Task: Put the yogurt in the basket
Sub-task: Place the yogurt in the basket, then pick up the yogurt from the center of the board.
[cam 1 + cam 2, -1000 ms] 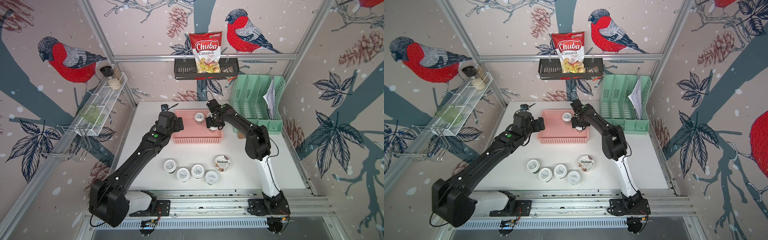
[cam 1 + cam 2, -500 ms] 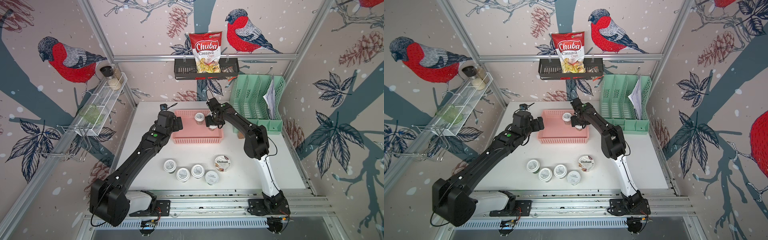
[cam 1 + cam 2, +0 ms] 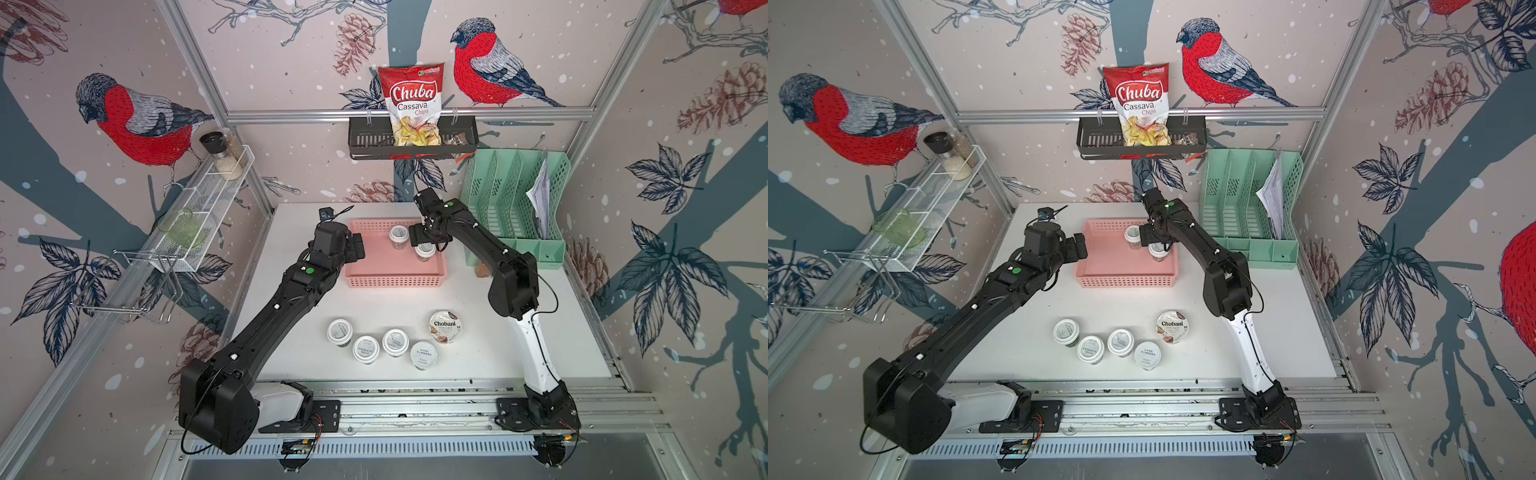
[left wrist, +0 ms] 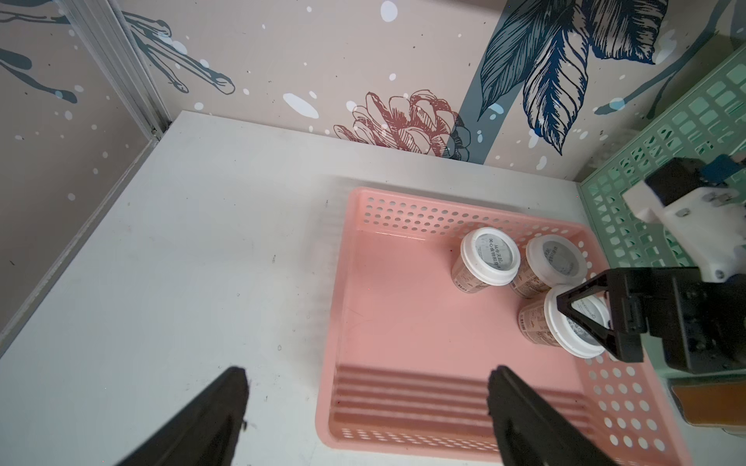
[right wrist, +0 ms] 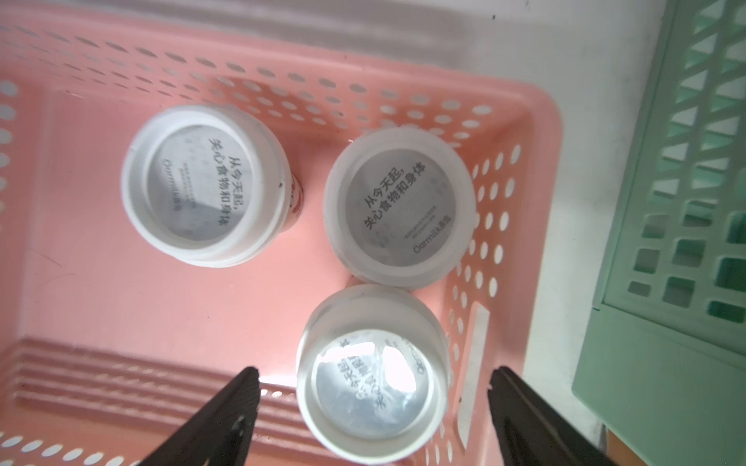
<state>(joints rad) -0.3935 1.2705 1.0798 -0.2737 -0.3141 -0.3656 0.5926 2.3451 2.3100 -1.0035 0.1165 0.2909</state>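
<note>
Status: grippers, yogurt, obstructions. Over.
Left gripper: jaws open, at basket edge. Right gripper: jaws open astride one cup. Three cups in basket; four cups plus Chobani cup on table. No obstruction seen.

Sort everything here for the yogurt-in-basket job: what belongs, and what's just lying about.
Belongs:
pink basket
three cups inside it
four loose small cups
Chobani cup

Lying about:
Chuba chips bag
black rack
mint organiser
wire shelf
two jars on it

red bag (image 3: 411,104): "Chuba Cassava Chips" | wide white cup (image 3: 445,327): "Chobani" | small cup lid (image 5: 399,205): "Oarmilk", Chinese print
</note>
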